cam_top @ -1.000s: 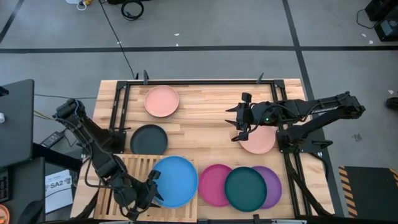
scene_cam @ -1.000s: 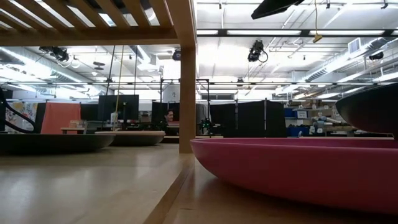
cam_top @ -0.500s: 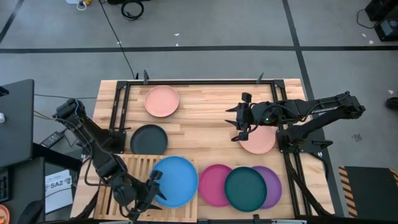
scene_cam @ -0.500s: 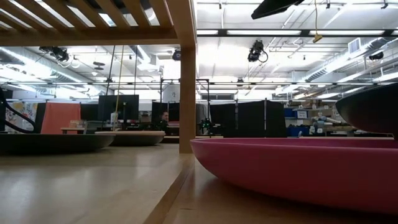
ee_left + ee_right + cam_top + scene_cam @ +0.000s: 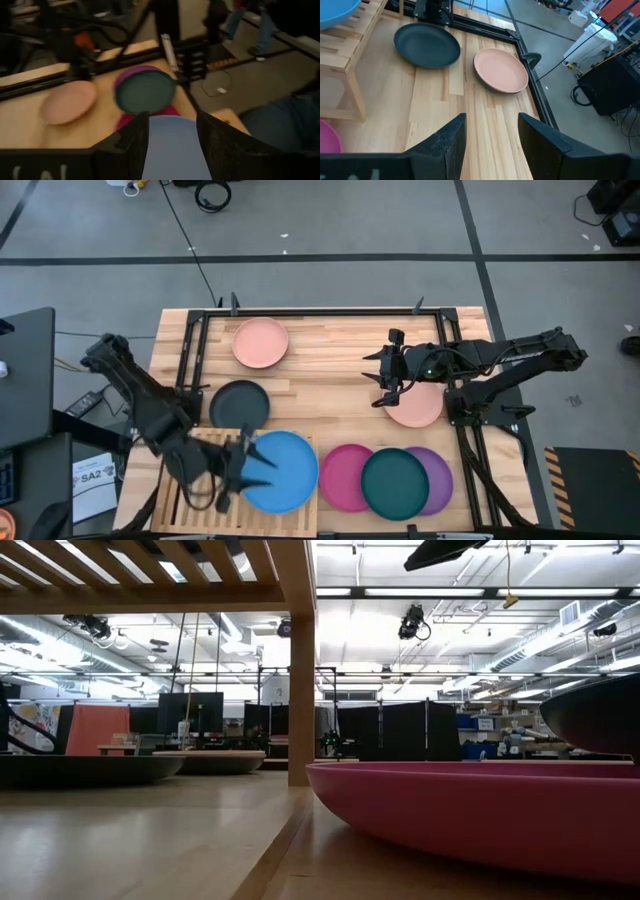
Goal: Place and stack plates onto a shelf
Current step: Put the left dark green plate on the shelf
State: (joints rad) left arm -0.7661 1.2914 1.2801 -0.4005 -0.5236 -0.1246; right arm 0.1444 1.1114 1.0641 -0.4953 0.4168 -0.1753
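The blue plate (image 5: 285, 470) lies flat on the right half of the slatted wooden shelf (image 5: 205, 465). My left gripper (image 5: 247, 465) is open over the plate's left rim; in the left wrist view its fingers stand on either side of the plate (image 5: 167, 145). My right gripper (image 5: 385, 387) is open and empty above the table, beside a salmon plate (image 5: 418, 406). A second salmon plate (image 5: 261, 342) and the black plate (image 5: 240, 404) lie flat on the table. The teal plate (image 5: 395, 482) rests on the magenta (image 5: 343, 477) and purple (image 5: 438, 480) plates.
Black frame rails (image 5: 320, 311) run along the table's far, left and right sides. In the low view a shelf leg (image 5: 301, 690) stands mid-table, with the magenta plate (image 5: 480, 810) close in front. Bare wood (image 5: 330, 365) lies between the plates at the middle.
My left gripper has moved a little toward the table's far edge, over the blue plate's left rim, and its arm has swung. The blue plate has stayed where it was on the shelf.
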